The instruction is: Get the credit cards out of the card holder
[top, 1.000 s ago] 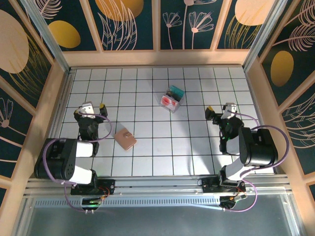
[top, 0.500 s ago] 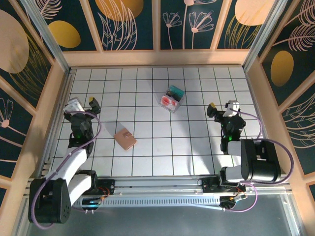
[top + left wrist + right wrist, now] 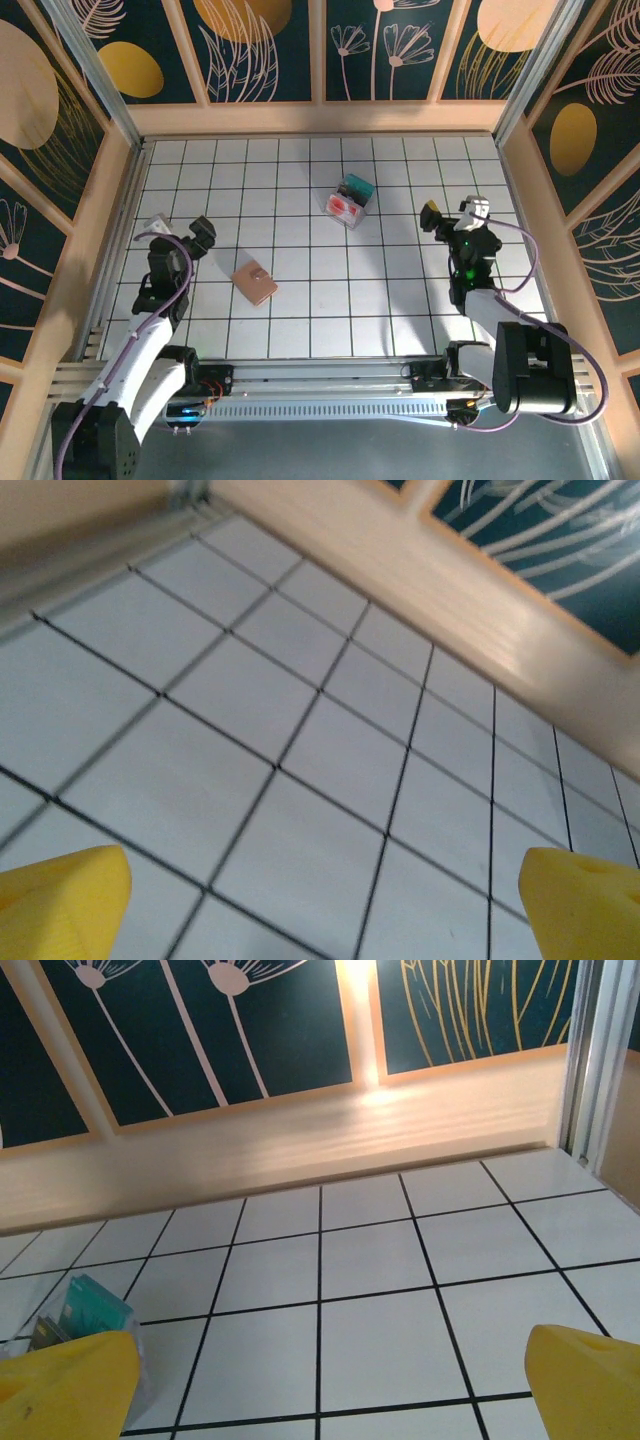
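On the table (image 3: 400,320) the card holder (image 3: 254,283) lies, seemingly closed; left and right jaws stand apart.

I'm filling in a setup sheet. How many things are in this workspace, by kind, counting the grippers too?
Card holder: 1
Clear plastic box: 1
Grippers: 2, the left gripper and the right gripper, both open
Total: 4
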